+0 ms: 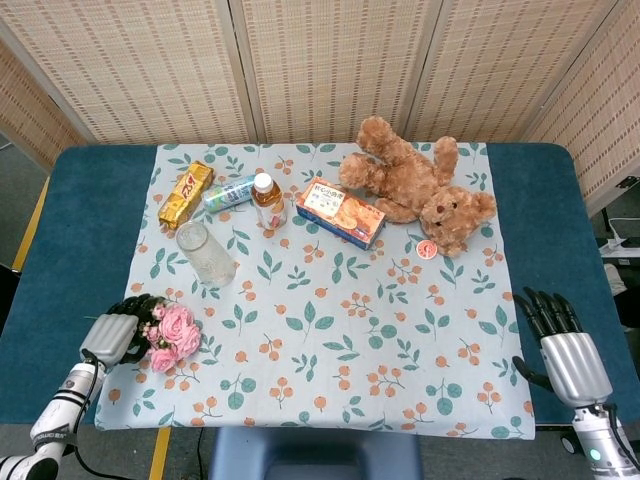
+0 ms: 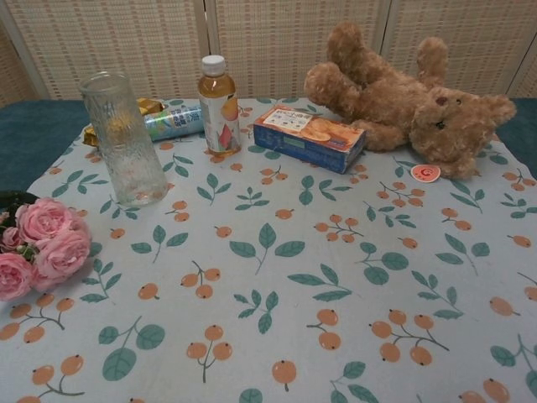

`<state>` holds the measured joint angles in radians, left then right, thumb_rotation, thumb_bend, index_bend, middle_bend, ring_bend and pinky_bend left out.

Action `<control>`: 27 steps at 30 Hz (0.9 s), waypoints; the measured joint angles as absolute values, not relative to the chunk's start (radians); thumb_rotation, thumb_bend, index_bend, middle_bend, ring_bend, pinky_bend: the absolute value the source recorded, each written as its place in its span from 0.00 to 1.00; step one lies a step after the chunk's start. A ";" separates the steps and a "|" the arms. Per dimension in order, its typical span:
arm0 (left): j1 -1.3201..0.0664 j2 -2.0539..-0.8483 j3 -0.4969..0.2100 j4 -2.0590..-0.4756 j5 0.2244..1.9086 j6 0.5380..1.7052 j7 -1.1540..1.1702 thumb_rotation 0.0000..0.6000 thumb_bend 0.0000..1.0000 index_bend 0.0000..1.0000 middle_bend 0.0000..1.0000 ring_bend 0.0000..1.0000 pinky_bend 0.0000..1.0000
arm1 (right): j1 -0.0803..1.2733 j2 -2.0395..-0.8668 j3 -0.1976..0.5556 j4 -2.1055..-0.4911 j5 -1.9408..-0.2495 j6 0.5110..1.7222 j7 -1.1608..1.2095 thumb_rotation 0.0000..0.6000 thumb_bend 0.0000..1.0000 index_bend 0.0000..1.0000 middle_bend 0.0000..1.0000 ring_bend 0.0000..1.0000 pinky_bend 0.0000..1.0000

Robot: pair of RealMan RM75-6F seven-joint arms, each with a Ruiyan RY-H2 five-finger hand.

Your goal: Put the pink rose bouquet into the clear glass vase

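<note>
Left hand at the bouquet's stem end, right hand idle by the near right edge.

Nearest me, my right hand [image 1: 568, 352] hovered over the blue table [image 1: 70, 250] just off the cloth's [image 1: 330, 340] right edge, fingers straight, slightly apart and holding nothing. My left hand [image 1: 118, 328] lay at the cloth's near-left edge against the leaves of the pink rose bouquet [image 1: 168, 335]; I could not tell whether its dark fingers had closed on the stems. The bouquet lay flat, long axis roughly left-right, blooms pointing right toward the cloth's middle. A broad bare stretch of cloth lay right of it. Just behind stood the clear glass vase [image 1: 205, 254], upright, apart from the bouquet, with a drink bottle [image 1: 267, 201] beyond it.
</note>
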<state>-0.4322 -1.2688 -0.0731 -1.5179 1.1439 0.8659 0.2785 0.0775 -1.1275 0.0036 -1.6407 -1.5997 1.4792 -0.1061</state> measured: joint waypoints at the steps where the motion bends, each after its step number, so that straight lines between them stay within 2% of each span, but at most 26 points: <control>1: -0.440 -1.269 -0.072 -1.520 1.133 0.856 0.289 1.00 0.42 0.00 0.00 0.00 0.15 | 0.077 -1.127 0.004 -1.642 -1.599 1.479 -0.104 1.00 0.17 0.00 0.00 0.00 0.00; 5: -0.463 -1.272 -0.064 -1.528 1.101 0.840 0.339 1.00 0.42 0.00 0.00 0.01 0.16 | 0.078 -1.124 0.001 -1.644 -1.601 1.475 -0.105 1.00 0.17 0.00 0.00 0.00 0.00; 8: -0.472 -1.285 -0.057 -1.529 1.099 0.859 0.374 1.00 0.42 0.07 0.14 0.10 0.16 | 0.078 -1.121 -0.001 -1.647 -1.600 1.472 -0.104 1.00 0.17 0.00 0.00 0.00 0.00; 10: -0.472 -1.302 -0.055 -1.522 1.118 0.886 0.374 1.00 0.42 0.24 0.31 0.21 0.17 | 0.078 -1.119 -0.001 -1.649 -1.597 1.470 -0.104 1.00 0.17 0.00 0.00 0.00 0.00; 13: -0.467 -1.333 -0.051 -1.491 1.168 0.929 0.341 1.00 0.43 0.42 0.50 0.32 0.20 | 0.078 -1.116 -0.002 -1.653 -1.596 1.466 -0.104 1.00 0.17 0.00 0.00 0.00 0.00; 16: -0.458 -1.373 -0.045 -1.432 1.234 0.976 0.280 1.00 0.45 0.53 0.60 0.42 0.23 | 0.077 -1.112 -0.003 -1.659 -1.595 1.466 -0.104 1.00 0.17 0.00 0.00 0.00 0.00; 21: -0.441 -1.431 -0.027 -1.320 1.346 1.035 0.152 1.00 0.47 0.61 0.68 0.48 0.27 | 0.074 -1.107 -0.004 -1.664 -1.596 1.469 -0.102 1.00 0.17 0.00 0.00 0.00 0.00; 27: -0.419 -1.447 -0.034 -1.281 1.413 1.142 -0.013 1.00 0.51 0.65 0.73 0.53 0.26 | 0.074 -1.106 -0.004 -1.666 -1.595 1.466 -0.103 1.00 0.17 0.00 0.00 0.00 0.00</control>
<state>-0.4191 -1.4474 -0.0337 -1.2808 1.4131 1.1422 -0.0132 0.0740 -1.1057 -0.0045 -1.6660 -1.5949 1.4664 -0.1031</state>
